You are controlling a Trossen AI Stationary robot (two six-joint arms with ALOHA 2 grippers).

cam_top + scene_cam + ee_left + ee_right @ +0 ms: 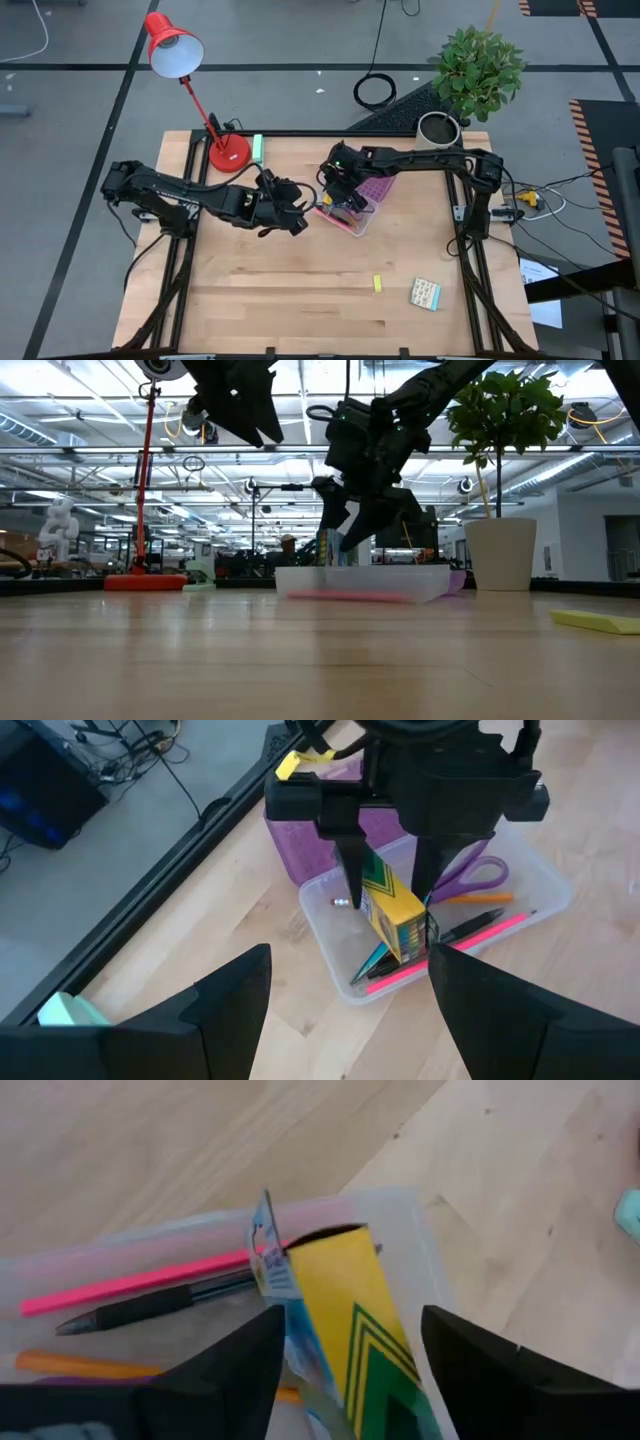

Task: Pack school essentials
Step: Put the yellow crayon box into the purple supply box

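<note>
Nearest us, our left pincer (340,1010) hangs wide beside the clear case (545,890); our right pincer (390,900) is closing on the crayon box (392,915) inside it.

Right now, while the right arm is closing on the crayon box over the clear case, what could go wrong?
1. The right end effector is closing on the tilted green-yellow crayon box, one end resting on the pink pen and black pen in the clear case. Left like this, it may stay propped up or tip over the wall.
2. The open left end effector hovers close to the case; the arms could collide.
3. The yellow eraser and patterned pack lie unpacked, far away.
</note>
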